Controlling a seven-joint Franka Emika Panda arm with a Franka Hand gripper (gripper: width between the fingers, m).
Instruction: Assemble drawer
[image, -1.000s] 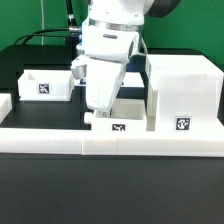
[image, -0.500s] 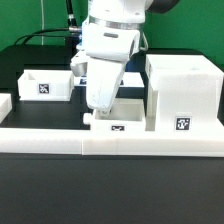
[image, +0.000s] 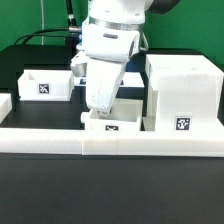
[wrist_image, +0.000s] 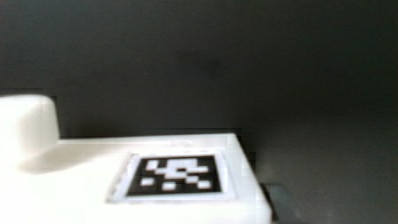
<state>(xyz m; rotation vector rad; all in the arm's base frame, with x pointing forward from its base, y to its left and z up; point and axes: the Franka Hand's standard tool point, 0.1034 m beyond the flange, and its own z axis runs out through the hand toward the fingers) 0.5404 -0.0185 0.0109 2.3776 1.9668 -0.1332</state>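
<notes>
The drawer's 1 housing stands at the exterior view's right, 1 middle tray just beside it, 1 left tray well apart. The gripper hangs at the middle tray, the arm hiding its tips; clenched or not, I cannot tell. 1 border wall runs in front.

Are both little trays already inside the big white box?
No, one tray sits apart at the exterior view's left and the other tray sits beside the big housing, both outside it.

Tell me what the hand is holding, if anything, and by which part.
It cannot be told. The hand is down at the small tray in the middle, but its fingertips are hidden, so no hold shows.
</notes>
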